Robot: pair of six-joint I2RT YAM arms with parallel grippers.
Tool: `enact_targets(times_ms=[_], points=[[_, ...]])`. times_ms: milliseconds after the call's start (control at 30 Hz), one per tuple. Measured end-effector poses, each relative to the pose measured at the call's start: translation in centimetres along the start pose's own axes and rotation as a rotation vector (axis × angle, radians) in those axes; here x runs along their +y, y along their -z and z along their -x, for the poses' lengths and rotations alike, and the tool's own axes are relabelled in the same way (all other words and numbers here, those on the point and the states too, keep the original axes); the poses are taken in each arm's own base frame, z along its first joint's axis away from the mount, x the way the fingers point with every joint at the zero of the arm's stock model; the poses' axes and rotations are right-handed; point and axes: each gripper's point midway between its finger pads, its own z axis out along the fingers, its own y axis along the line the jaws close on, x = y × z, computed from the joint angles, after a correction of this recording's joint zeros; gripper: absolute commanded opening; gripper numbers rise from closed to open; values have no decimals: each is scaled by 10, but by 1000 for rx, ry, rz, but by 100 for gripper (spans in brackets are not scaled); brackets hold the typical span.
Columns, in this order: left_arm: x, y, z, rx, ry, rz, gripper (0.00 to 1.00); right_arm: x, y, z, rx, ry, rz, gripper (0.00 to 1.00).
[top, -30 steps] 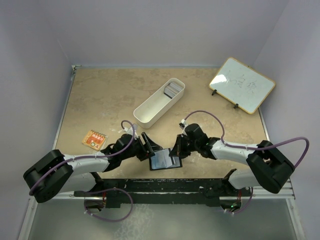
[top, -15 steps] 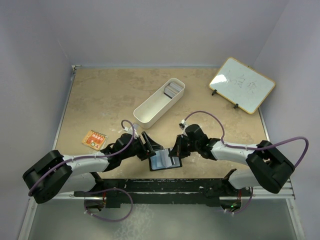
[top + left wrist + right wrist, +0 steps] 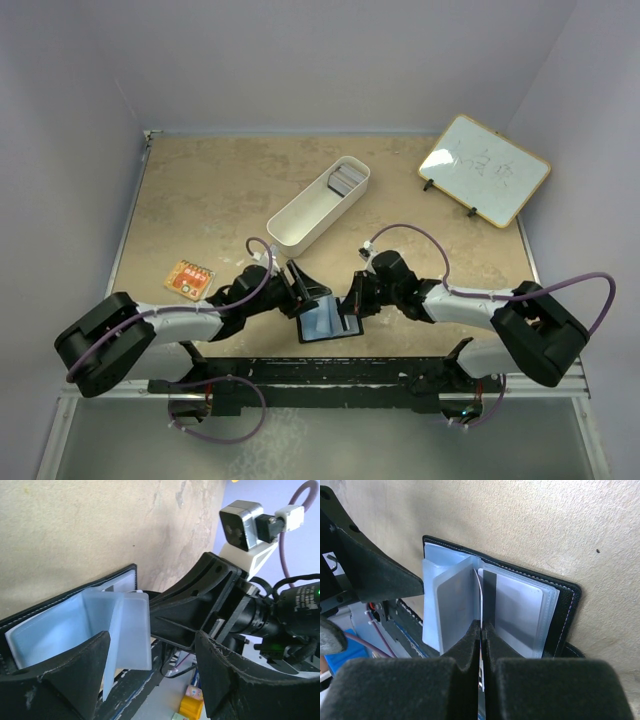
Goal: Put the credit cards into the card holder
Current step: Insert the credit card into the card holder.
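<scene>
The black card holder (image 3: 325, 320) lies open near the table's front edge, its blue-grey plastic sleeves fanned up (image 3: 450, 600). My right gripper (image 3: 483, 630) is shut on a thin credit card (image 3: 481, 597), held edge-on with its far end down between the sleeves. My left gripper (image 3: 300, 292) is open at the holder's left side; in the left wrist view one upright sleeve (image 3: 125, 625) stands between its spread fingers (image 3: 75, 665). The remaining stack of grey credit cards (image 3: 347, 180) sits in the far end of the long white tray (image 3: 300, 218).
A small whiteboard (image 3: 484, 168) stands on a stand at the back right. A small orange item (image 3: 188, 279) lies at the left. The table's front edge and the arms' black base rail (image 3: 320, 375) are just in front of the holder.
My left gripper has shifted a little right and closer to the holder's left flap. The right gripper with the card has barely moved.
</scene>
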Motion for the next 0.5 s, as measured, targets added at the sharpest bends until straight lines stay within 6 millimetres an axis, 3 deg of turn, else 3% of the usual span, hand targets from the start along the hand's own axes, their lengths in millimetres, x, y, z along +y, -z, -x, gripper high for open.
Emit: enact_targets(times_ms=[500], points=[[-17,-14,-10,38,45,-76,66,2,8,3,-25,15,-9,0]])
